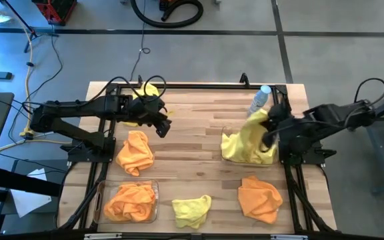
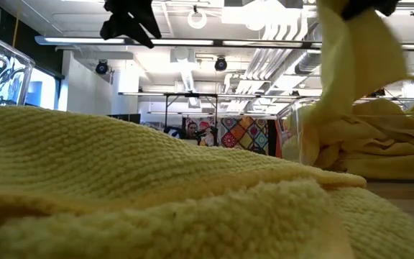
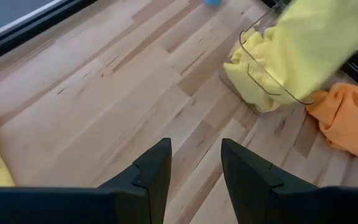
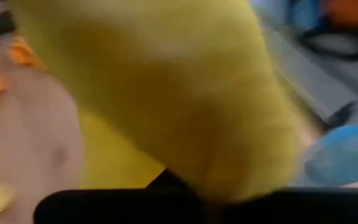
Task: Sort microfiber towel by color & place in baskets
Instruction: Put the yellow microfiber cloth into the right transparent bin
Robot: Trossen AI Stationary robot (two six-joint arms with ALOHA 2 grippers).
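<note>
Here a yellow towel point(image 1: 257, 127) is clamped by the right gripper point(image 1: 269, 135) over the basket point(image 1: 227, 155); released off-centre, it could be draped over the rim.

Left arm: reaches in from the worktop's left edge, stretched toward the middle of the far half.
Left tool point(image 1: 163, 125): above the worktop, its two dark fingers point(image 3: 151, 174) parted with an empty gap between them.
Right arm: reaches in from the right edge, bent at the elbow.
Right tool point(image 1: 270, 131): clamped on a yellow towel point(image 1: 257, 127), which hangs down from it.
</note>
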